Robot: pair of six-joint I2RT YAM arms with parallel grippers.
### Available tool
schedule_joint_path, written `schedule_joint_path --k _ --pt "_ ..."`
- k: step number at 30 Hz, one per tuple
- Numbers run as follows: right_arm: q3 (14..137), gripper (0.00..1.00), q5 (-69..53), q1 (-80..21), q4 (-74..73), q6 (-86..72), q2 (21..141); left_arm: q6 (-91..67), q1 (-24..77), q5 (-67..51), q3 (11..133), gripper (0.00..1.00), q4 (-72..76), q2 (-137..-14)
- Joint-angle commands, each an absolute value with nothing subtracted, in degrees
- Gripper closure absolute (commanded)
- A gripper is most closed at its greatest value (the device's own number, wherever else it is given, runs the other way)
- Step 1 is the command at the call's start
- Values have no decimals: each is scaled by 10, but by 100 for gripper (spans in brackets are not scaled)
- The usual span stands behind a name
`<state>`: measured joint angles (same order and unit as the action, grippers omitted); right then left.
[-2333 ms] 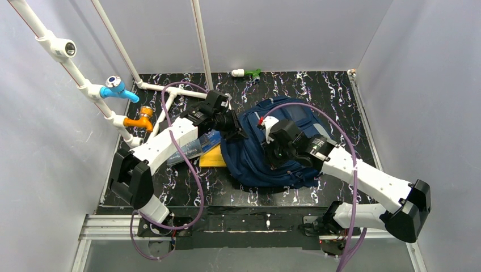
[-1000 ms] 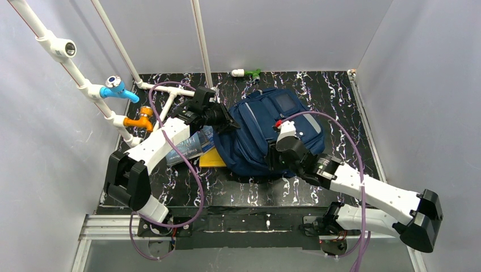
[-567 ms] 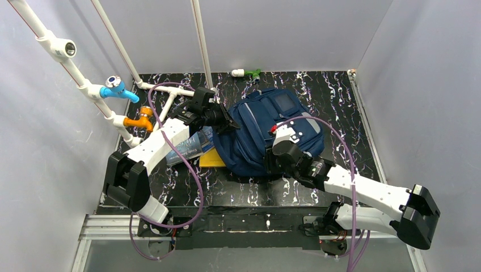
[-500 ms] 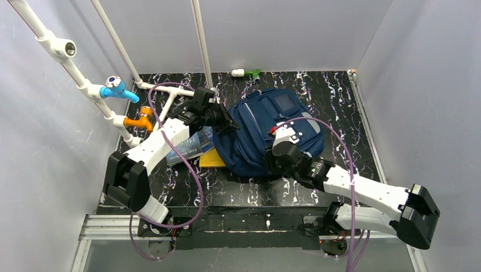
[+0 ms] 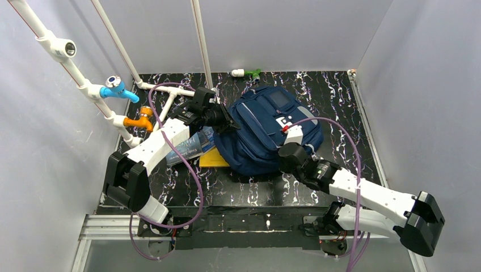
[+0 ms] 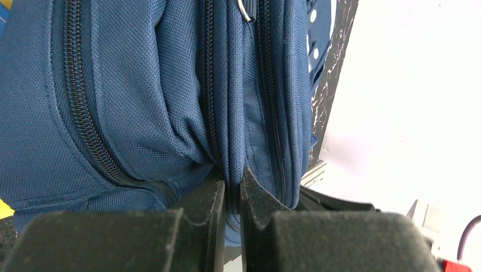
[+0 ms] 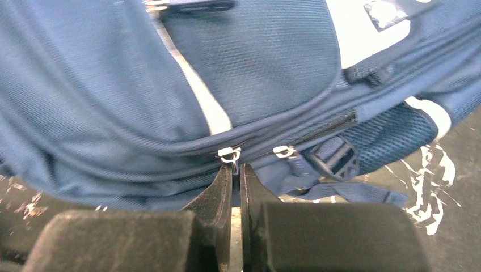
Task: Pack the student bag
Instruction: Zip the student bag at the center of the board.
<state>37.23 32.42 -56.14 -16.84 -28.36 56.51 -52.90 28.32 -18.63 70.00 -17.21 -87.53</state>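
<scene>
the student bag (image 5: 264, 133) lies flat near the middle of the table (image 5: 340, 102), front pockets up, its top end toward 12 o'clock. a yellow flat item (image 5: 212, 160) and a blue printed book (image 5: 195, 146) lie just beside it at its 9 o'clock side, partly under the left arm, not yet packed.

the left gripper (image 6: 232, 184) sits at the bag's 10 o'clock edge. its jaws are squeezed nearly together on a fold of navy fabric between two zip lines, so it has hold of the bag itself.

the right gripper (image 7: 235, 170) is at the bag's 5 o'clock edge. its jaws are drawn in to a thin slit, and the metal zip pull (image 7: 229, 154) drops straight down between the tips. it looks pinched, though the contact itself is hidden inside the slit. a second pull (image 7: 283, 151) hangs free just to the 3 o'clock side of it.

judging by this, the step in hand is opening the bag: the zip looks closed, one arm anchors the fabric, the other has taken the pull. packing proper has not begun.

the next move likely calls for dragging the pull along the line of the teeth rather than away from the bag, with the left grip holding firm so the fabric stays taut and the small tab does not slip out.
</scene>
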Motion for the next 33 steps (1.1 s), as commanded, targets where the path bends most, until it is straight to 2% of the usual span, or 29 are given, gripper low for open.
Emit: schedule_joint_path --k 1,4,7,12,15,17,19,20,24,30,33 --pt "363 99 386 -503 -223 -308 564 -511 279 -184 724 100 -170 -832" --pt "365 99 335 -441 -236 -313 567 -509 278 -185 724 100 -173 -833" --pt "376 98 282 -423 -231 -299 549 -510 278 -194 727 100 -173 -838" --pt "431 62 285 -423 -295 -305 523 -525 279 -232 733 100 -163 -857" --pt "454 42 322 -423 -385 -383 518 -535 279 -244 731 100 -152 -857" --pt "420 26 326 -423 -418 -460 492 -535 279 -245 733 100 -151 -854" --pt "360 11 311 -423 -384 -483 433 -532 279 -242 737 100 -152 -851" --pt "329 8 307 -423 -358 -484 407 -530 279 -241 738 100 -153 -851" --pt "253 4 315 -423 -257 -463 334 -530 279 -247 740 100 -152 -857" --pt "230 12 265 -423 -101 -274 401 -545 279 -264 748 100 -146 -863" --pt "234 21 137 -423 -34 -154 441 -559 279 -282 760 100 -138 -868"
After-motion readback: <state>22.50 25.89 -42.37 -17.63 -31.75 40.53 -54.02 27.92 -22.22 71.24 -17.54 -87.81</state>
